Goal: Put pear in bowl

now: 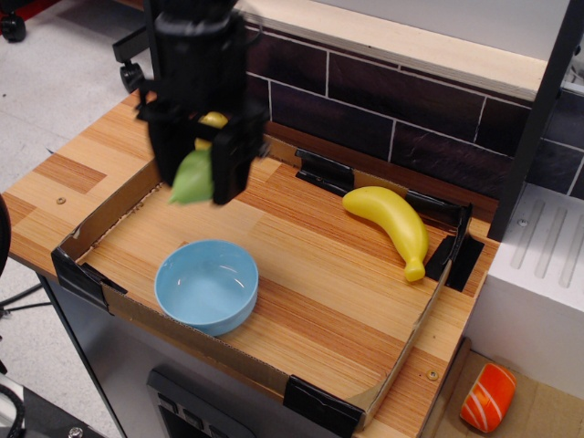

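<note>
My black gripper (194,182) is shut on the light-green pear (192,180) and holds it in the air above the left part of the tray. The pear's tapered tip points down and to the left. The light-blue bowl (207,285) stands empty on the wooden tray floor near the front left, below and slightly right of the pear. The arm above hides most of the back left corner.
A yellow banana (391,224) lies at the tray's back right. A yellow lump (213,120) peeks out behind the gripper at the back left. Low cardboard walls (109,210) with black corner clips ring the tray. An orange toy (487,398) lies off the table at lower right.
</note>
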`<state>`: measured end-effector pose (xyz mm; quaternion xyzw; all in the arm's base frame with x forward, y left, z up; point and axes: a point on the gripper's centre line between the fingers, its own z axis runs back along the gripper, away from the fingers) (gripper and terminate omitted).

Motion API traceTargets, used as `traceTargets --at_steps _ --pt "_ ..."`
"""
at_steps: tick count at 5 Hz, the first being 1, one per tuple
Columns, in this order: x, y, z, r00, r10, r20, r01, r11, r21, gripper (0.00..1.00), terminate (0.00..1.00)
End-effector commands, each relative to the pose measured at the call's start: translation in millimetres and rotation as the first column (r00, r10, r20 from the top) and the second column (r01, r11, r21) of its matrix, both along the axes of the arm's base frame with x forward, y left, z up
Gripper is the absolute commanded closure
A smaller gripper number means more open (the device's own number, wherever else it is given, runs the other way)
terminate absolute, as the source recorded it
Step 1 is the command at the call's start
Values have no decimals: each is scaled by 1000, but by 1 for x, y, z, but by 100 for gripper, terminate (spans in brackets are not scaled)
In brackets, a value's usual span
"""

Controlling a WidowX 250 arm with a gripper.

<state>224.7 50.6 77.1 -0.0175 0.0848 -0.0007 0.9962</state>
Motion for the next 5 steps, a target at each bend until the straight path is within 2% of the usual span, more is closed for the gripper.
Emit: traceTargets --at_steps 1,2,3,5 --pt "-9 10 -18 998 -56 35 53 996 71 100 0" --pt "-7 8 -27 999 -34 9 33 995 91 0 0" --pt "-6 6 -21 999 -32 24 30 997 69 0 0" --pt "4 0 37 998 16 55 -14 1000 -25 0 0"
